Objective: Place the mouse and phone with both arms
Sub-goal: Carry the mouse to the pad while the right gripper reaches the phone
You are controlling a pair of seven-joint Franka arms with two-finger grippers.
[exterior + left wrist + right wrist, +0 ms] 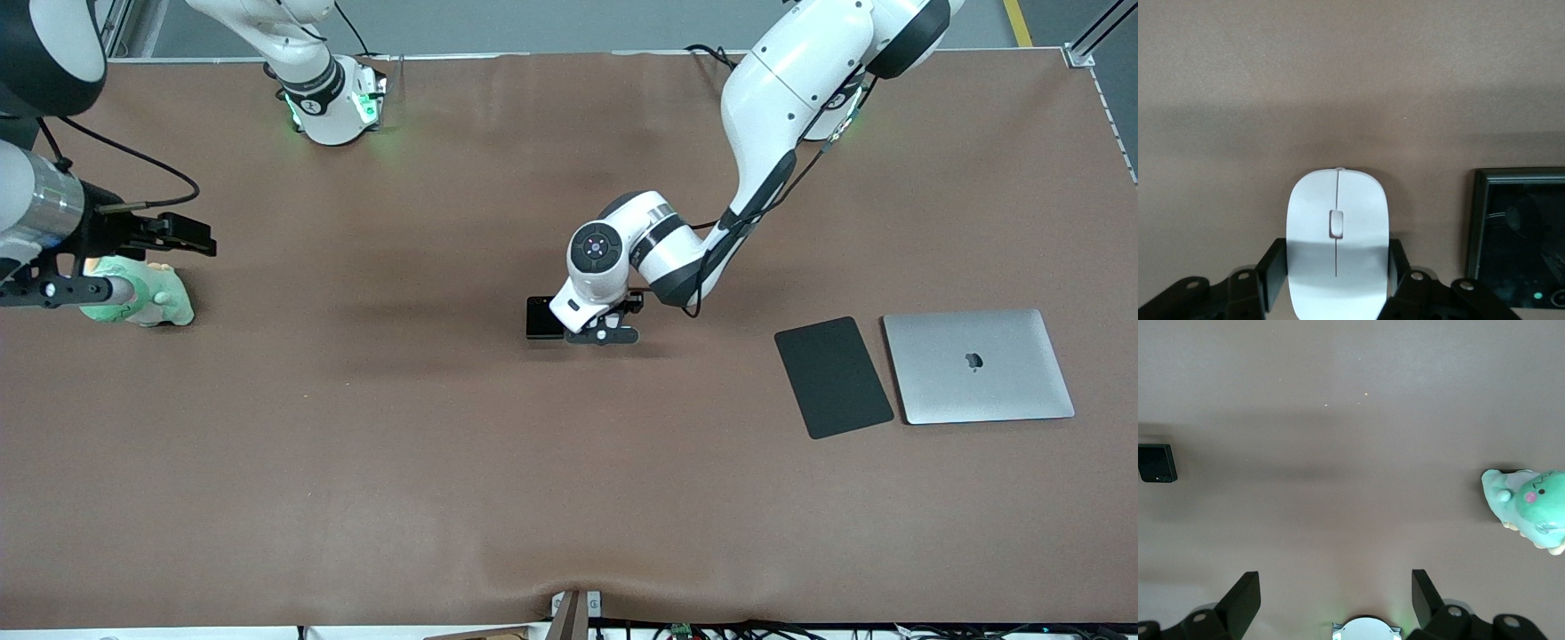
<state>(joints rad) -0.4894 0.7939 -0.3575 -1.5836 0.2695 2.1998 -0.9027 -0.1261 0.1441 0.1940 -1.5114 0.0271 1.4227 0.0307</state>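
Left gripper point(1337, 267) sits low at mid-table, fingers point(1271, 267) closing on both sides of the white mouse point(1337, 233), with the black phone point(542, 317) just beside it on the brown table point(400, 444). Right gripper point(1336, 600) moves with fingers spread wide and empty, over the right arm's end of the table near a green plush toy point(142, 298).

Showing matt brown table covering point(356, 444), finely grained, slightly rippled at the near edge. Reading mouse point(1337, 240) as smooth white plastic, faint sheen. Phone point(1521, 233) looking glossy black, mirroring reflections. Pad point(833, 376) looking matt dark grey. Laptop point(978, 366) showing brushed silver metal lid. Soft toy point(1531, 507) looking like fuzzy green plush. Arm shells gleaming glossy white; gripper fingers point(1245, 600) matt black.
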